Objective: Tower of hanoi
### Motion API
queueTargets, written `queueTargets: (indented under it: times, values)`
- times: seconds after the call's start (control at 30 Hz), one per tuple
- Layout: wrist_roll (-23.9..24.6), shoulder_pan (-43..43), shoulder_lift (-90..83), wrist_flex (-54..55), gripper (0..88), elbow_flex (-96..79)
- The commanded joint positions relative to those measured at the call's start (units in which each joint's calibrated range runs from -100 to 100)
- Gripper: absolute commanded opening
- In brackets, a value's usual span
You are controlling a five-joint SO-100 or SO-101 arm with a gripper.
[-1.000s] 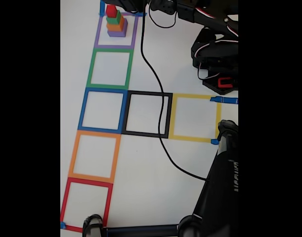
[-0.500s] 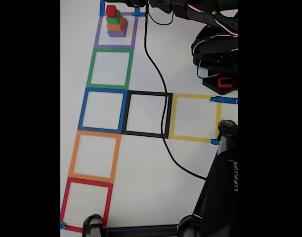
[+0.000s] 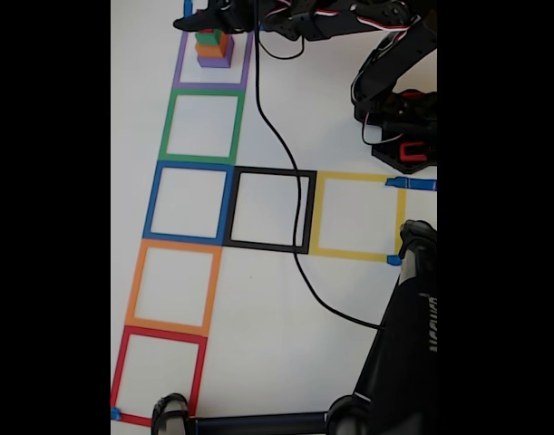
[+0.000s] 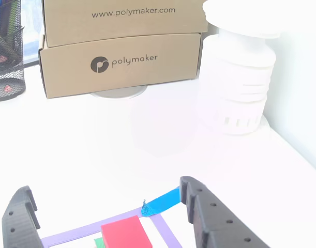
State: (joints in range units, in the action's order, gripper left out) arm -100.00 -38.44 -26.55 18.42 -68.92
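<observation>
Red top block (image 4: 125,233) crowns the stack (image 3: 213,49) in the purple square (image 3: 213,83), upper left of the fixed view. Pincer (image 4: 108,217) spread apart, straddling it. Step: first pick; next, descend and close.

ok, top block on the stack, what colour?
Red, clearest in the other view, between the open claw fingers.
</observation>
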Motion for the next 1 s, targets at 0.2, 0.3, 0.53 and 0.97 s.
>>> queueTargets:
  times: [0.2, 0.3, 0.53, 0.97]
  values:
    - [0.0, -2.9, 5.0, 11.7, 33.4, -3.2]
    - [0.0, -3.7, 6.6, 13.2, 33.6, -3.6]
    - [0.0, -2.2, 12.3, 20.7, 33.4, -4.8]
    - [0.0, -0.4, 21.7, 28.1, 32.2, -3.1]
